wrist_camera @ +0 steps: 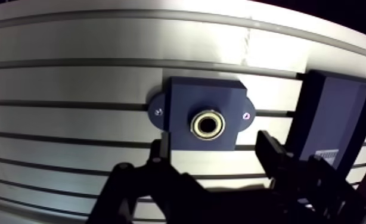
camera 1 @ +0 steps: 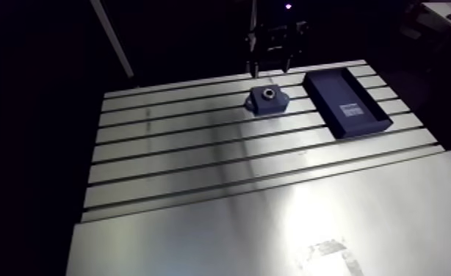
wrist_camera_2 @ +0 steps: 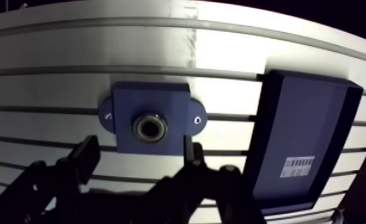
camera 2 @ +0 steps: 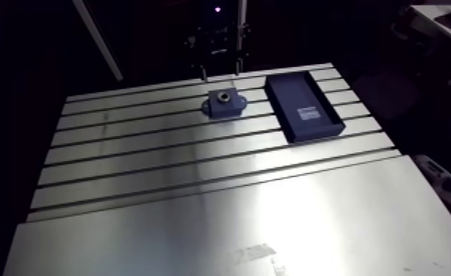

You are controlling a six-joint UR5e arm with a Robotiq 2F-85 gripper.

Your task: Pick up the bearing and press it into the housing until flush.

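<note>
A dark blue housing [wrist_camera: 206, 95] with two side ears lies on the slotted table [camera 1: 199, 154]. The ring-shaped metal bearing [wrist_camera: 207, 124] sits in the housing's central bore; whether it is flush I cannot tell. In the wrist view my gripper [wrist_camera: 215, 149] hangs open above the table just short of the housing, with nothing between its fingers [wrist_camera: 160, 150]. In the arm view the gripper [camera 1: 276, 70] hovers over the table's far edge, behind the housing [camera 1: 267, 101].
A dark blue shallow tray [camera 1: 336, 88] with a white barcode label [camera 1: 352, 111] lies to the right of the housing, close beside it. The table's near part is smooth plate; its far part has long slots.
</note>
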